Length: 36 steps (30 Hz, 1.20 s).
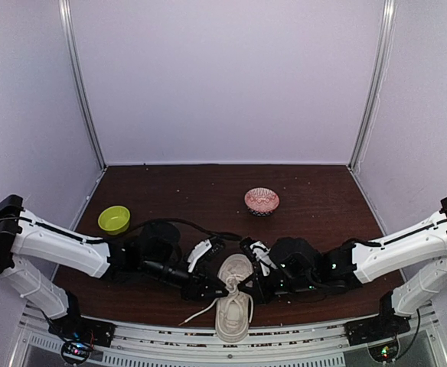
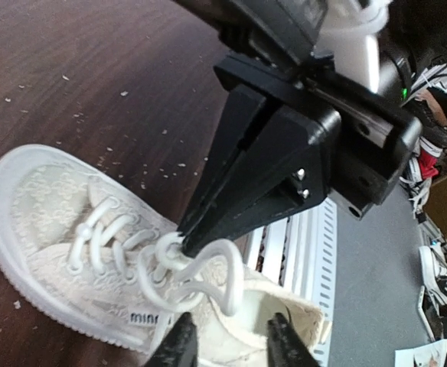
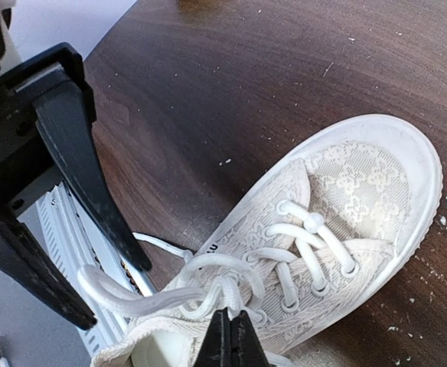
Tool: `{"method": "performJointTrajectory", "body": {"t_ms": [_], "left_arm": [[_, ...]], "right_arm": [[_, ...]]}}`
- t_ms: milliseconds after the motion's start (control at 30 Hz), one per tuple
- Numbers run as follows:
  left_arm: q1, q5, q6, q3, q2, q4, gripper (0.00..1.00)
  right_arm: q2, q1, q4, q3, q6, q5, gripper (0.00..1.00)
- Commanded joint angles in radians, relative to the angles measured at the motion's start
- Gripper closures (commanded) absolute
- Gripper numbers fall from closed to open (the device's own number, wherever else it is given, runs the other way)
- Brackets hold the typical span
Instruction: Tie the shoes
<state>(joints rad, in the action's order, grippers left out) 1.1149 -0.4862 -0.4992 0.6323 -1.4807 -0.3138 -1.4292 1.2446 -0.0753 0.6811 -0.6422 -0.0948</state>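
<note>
The cream sneaker (image 1: 233, 315) lies at the table's near edge, toe pointing away, heel over the edge rail. It also shows in the left wrist view (image 2: 47, 206) and the right wrist view (image 3: 354, 183). My right gripper (image 3: 230, 338) is shut on the white laces (image 3: 231, 287) at the knot above the tongue; its black fingers (image 2: 231, 183) show pinching there. My left gripper (image 2: 231, 348) is open over the shoe's heel opening. A lace loop (image 3: 109, 297) runs between its fingers (image 3: 93, 176). Both grippers, left (image 1: 217, 289) and right (image 1: 248, 289), meet over the shoe. A loose lace end (image 1: 199, 313) trails left.
A green bowl (image 1: 114, 219) stands at the far left and a red patterned bowl (image 1: 262, 201) at the far middle. The white slotted rail (image 1: 170, 345) runs along the table's near edge. Small crumbs (image 2: 78, 99) dot the dark wood.
</note>
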Motion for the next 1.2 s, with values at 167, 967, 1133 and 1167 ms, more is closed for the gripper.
{"method": "performJointTrajectory", "body": {"t_ms": [167, 967, 1133, 1167], "left_arm": [[-0.031, 0.202, -0.095, -0.023, 0.097, 0.069, 0.65], [-0.042, 0.06, -0.247, 0.039, -0.127, -0.136, 0.66], [-0.047, 0.037, -0.254, 0.039, -0.137, -0.164, 0.66], [-0.047, 0.029, -0.254, 0.041, -0.142, -0.166, 0.67]], "right_arm": [[-0.001, -0.004, -0.019, -0.014, -0.009, -0.003, 1.0], [-0.002, -0.004, -0.015, -0.02, -0.001, -0.003, 1.0], [-0.005, -0.004, -0.02, -0.022, -0.001, -0.003, 1.0], [-0.006, -0.004, -0.02, -0.021, 0.0, -0.004, 1.0]]}}
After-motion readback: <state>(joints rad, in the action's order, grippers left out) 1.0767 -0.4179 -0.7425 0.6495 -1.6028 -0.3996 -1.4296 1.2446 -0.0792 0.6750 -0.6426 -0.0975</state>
